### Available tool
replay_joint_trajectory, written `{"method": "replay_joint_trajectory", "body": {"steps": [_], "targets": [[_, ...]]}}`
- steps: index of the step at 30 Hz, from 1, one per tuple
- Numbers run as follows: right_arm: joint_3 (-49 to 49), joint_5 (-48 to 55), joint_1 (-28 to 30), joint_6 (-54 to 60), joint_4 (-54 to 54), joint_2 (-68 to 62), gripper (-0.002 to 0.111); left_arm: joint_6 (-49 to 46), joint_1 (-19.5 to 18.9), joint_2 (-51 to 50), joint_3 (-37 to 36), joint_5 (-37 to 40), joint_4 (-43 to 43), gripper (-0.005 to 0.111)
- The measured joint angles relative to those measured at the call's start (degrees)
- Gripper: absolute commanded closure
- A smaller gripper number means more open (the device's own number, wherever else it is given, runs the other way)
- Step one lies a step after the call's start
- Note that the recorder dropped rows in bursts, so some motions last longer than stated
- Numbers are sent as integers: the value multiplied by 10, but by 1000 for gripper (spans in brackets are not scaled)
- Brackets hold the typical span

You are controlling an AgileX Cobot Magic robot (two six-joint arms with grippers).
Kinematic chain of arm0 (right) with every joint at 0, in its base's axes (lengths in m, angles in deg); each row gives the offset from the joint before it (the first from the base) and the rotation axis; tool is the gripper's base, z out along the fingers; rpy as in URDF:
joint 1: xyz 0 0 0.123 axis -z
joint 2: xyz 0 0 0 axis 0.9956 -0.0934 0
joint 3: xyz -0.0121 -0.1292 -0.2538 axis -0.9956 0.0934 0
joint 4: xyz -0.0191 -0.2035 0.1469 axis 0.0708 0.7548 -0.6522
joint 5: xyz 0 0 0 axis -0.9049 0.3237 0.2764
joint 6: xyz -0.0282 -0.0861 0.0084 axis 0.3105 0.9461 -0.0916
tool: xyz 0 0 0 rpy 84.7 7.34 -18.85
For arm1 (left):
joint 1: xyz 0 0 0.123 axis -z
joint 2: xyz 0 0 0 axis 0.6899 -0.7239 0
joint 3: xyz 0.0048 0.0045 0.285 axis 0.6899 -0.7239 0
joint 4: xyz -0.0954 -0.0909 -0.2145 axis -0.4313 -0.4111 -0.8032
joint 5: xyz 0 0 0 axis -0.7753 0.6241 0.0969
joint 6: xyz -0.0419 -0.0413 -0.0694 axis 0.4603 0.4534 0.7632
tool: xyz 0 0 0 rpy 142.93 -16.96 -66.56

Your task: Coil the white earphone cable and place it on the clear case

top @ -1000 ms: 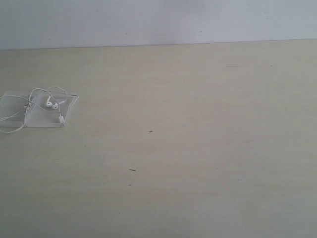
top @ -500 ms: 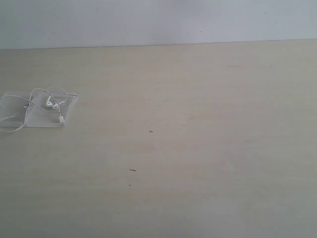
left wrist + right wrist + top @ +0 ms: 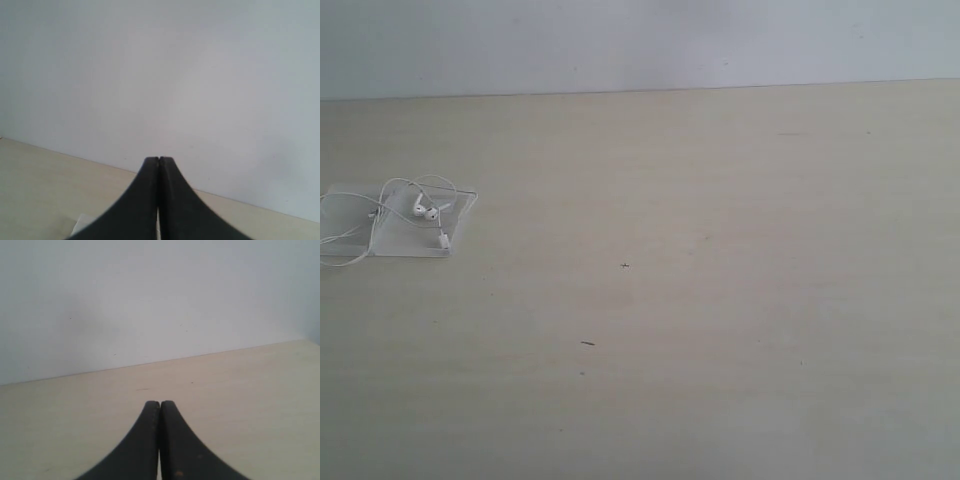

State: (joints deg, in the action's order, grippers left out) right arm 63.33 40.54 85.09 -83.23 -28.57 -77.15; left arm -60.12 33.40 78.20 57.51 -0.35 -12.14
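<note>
Left tool [image 3: 158,162] and right tool [image 3: 160,405] are both pressed shut and empty, while the earphone cable [image 3: 420,208] lies loosely bundled on the clear case [image 3: 405,240] at the far left of the bench [image 3: 720,300], so the left arm is judged nearer.

The left gripper [image 3: 159,159] is a pair of smooth black fingers [image 3: 142,200] that curve inward from a wide base. Its tips are pressed flat together, leaving only a hairline seam between them, with nothing held. It points roughly level over the pale beige desk [image 3: 30,190], tips toward the desk's far edge. The right gripper [image 3: 160,402] has the same black curved build. It is likewise closed tip to tip along a thin seam, holds nothing, and is aimed roughly level across the desk. Of each arm only these fingers show.
</note>
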Motion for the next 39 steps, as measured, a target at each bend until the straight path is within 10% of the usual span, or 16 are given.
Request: {"method": "replay_joint_trajectory", "body": {"steps": [39], "targets": [[0,0,0,0,0,0,108,0,0,50,0,24,0,107]]}}
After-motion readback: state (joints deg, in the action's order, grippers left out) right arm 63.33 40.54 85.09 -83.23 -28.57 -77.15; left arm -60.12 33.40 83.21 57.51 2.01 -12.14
